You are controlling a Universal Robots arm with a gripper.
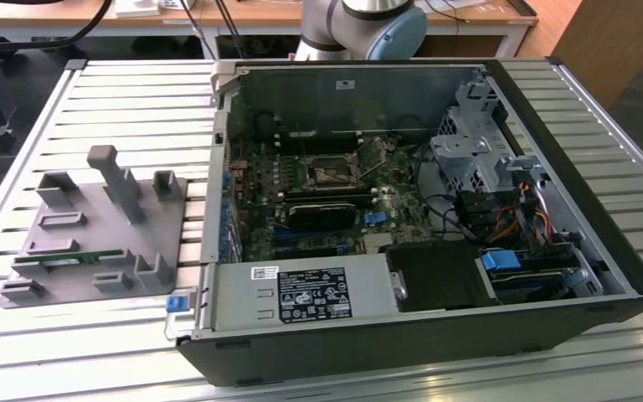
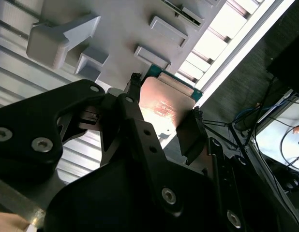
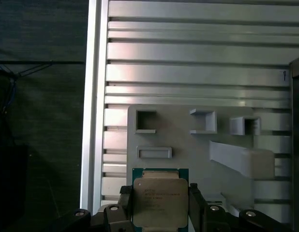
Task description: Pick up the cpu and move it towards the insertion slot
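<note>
The cpu [image 3: 160, 200], a flat square chip with a silver top and a green edge, sits between the two black fingers [image 3: 125, 205] of my gripper [image 3: 160, 209], which is shut on it. In the second wrist view the cpu [image 2: 164, 101] shows its shiny face between the same fingers [image 2: 133, 104] of the gripper [image 2: 164, 116]. It hangs above the grey holder plate [image 3: 188, 145], clear of its pockets. The insertion slot [image 1: 330, 172], a square socket with a silvery frame, lies on the board inside the open computer case [image 1: 411, 201].
The grey holder plate [image 1: 87, 226] lies on the slatted metal table [image 1: 131, 92] at the exterior view's left of the case, with raised blocks and a green memory stick [image 1: 64, 260]. The arm's base [image 1: 367, 21] stands behind the case. Cables and drive bays [image 1: 489, 184] crowd the case's right side.
</note>
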